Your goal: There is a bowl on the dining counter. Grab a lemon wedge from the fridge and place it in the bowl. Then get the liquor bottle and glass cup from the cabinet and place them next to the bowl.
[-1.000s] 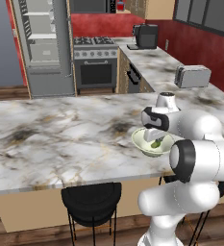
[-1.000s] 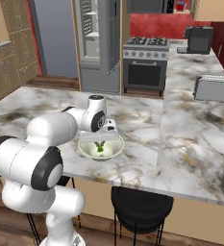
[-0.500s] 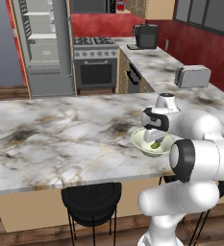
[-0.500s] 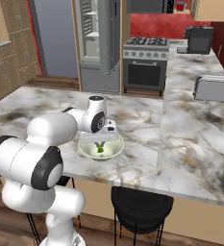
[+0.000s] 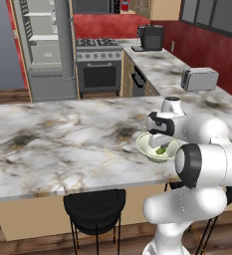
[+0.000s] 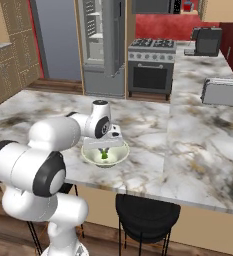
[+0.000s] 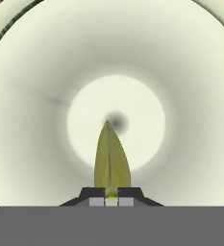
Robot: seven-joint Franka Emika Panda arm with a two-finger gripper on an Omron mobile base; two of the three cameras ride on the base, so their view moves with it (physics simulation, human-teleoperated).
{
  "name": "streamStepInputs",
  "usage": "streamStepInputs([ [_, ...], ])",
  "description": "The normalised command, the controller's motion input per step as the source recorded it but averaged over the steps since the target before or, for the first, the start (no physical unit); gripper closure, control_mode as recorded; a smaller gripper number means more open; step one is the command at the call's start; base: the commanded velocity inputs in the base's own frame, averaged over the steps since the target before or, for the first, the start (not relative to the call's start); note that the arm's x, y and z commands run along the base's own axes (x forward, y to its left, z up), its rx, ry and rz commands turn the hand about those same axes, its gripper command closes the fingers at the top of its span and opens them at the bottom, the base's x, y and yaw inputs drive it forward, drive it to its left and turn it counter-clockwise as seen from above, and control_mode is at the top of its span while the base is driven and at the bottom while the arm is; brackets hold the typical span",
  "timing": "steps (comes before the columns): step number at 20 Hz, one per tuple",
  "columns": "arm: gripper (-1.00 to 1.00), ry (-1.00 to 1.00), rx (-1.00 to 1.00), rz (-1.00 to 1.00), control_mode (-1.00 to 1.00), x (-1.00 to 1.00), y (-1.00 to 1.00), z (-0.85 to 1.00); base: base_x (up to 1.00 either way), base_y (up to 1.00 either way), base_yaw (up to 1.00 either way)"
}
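Observation:
The pale bowl [image 5: 148,147] [image 6: 119,156] [image 7: 180,72] sits on the marbled dining counter [image 5: 62,144] [image 6: 188,165] near its front edge. My gripper [image 5: 161,144] [image 6: 104,148] [image 7: 111,197] points straight down into the bowl and is shut on the yellow-green lemon wedge [image 5: 161,150] [image 6: 104,155] [image 7: 112,161]. The wedge hangs just above the bowl's floor. The grey fridge [image 5: 45,45] [image 6: 100,40] stands open at the back. A tan wall cabinet [image 5: 160,7] shows at the top. I cannot make out the liquor bottle or the glass cup.
A toaster [image 5: 199,78] [image 6: 222,91] and a coffee machine [image 5: 151,37] [image 6: 206,41] stand on the side counter. A stove [image 5: 98,64] [image 6: 153,65] is beside the fridge. A black stool [image 5: 94,206] [image 6: 147,212] stands under the dining counter's front edge.

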Motion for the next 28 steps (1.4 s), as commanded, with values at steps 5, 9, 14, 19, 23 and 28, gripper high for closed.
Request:
streamStepInputs([
  [5, 1.0, 0.0, 0.0, 0.0, -1.0, 0.09, 0.0, -0.03, 0.0, 0.0, 0.0],
  [9, 1.0, 0.0, 0.0, 0.0, -1.0, 0.1, 0.0, -0.05, 0.0, 0.0, 0.0],
  [14, 1.0, 0.0, 0.0, 0.0, -1.0, 0.12, 0.0, -0.08, 0.0, 0.0, 0.0],
  [19, 1.0, 0.0, 0.0, 0.0, -1.0, 0.09, 0.0, -0.12, 0.0, 0.0, 0.0],
  [23, 1.0, 0.0, 0.0, 0.0, -1.0, 0.06, 0.0, -0.13, 0.0, 0.0, 0.0],
  [28, 1.0, 0.0, 0.0, 0.0, -1.0, 0.05, 0.0, -0.12, 0.0, 0.0, 0.0],
])
